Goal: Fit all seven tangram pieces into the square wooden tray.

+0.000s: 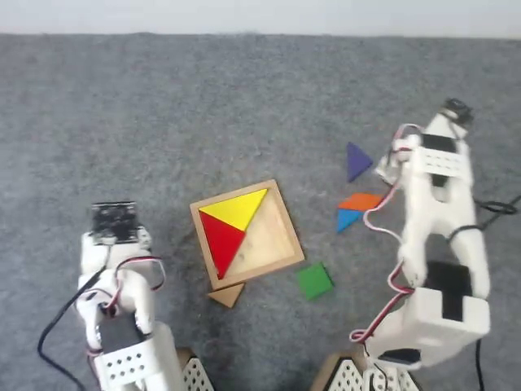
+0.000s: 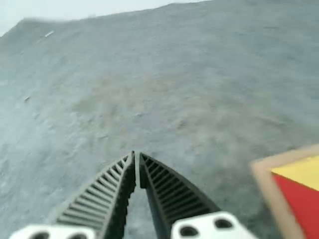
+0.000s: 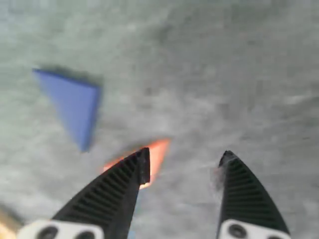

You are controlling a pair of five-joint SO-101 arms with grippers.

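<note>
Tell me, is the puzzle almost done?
Not yet. Done: the yellow triangle and red triangle lie in the wooden tray. In hand: nothing; the right gripper hangs open near the orange piece. To do: that piece, purple triangle, blue triangle, green square and tan triangle, all on the carpet.

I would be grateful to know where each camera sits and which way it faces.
High view: fixed above, looking down on the table; left arm, right arm and tray show.
Left wrist view: on the left wrist, looking along the shut left claw toward the tray's corner.
Right wrist view: on the right wrist, looking down past the open right claw at the orange piece.
Shared: high and left wrist views both show the tray.
</note>
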